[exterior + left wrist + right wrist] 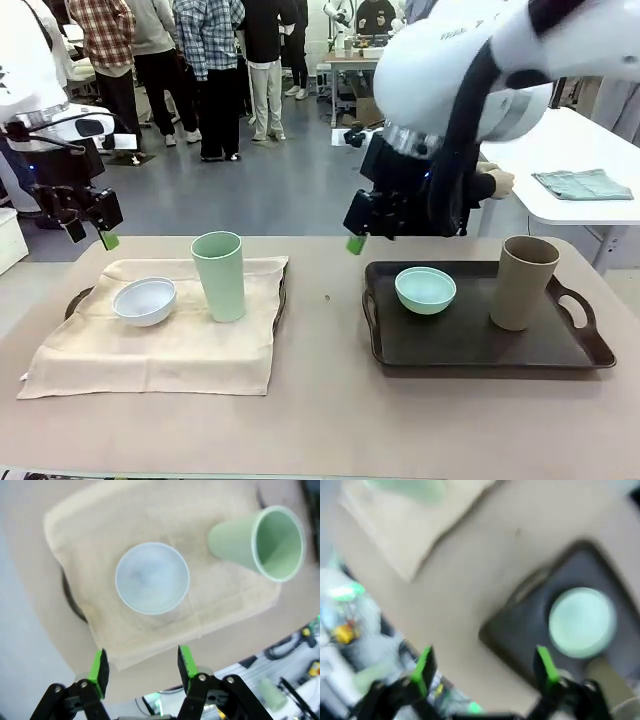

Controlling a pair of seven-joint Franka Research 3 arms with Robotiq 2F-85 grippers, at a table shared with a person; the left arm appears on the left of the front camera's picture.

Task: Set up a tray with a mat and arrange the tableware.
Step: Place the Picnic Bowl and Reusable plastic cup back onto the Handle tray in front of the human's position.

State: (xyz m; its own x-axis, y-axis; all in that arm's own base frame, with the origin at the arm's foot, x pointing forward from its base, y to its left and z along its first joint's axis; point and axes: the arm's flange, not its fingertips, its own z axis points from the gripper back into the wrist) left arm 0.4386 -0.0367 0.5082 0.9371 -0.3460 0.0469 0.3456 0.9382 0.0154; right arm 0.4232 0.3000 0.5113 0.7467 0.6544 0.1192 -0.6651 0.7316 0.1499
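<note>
Your left gripper (142,662): fingers spread wide, nothing between them. It hovers off table (320,420), above far-left corner of left tray (76,300).
Beige mat (150,350) drapes over that tray, front edge spilling onto table.
White bowl (144,300) sits on mat; pale green cup (219,276) stands upright just beside it, on its right.
Your right gripper (485,665): fingers wide apart, empty, hovering above far-left corner of dark right tray (480,350); wrist view blurred.
Mint green bowl (425,289) sits directly on the dark tray, left part; tan-brown cup (523,283) stands upright on the dark tray too, right part.
</note>
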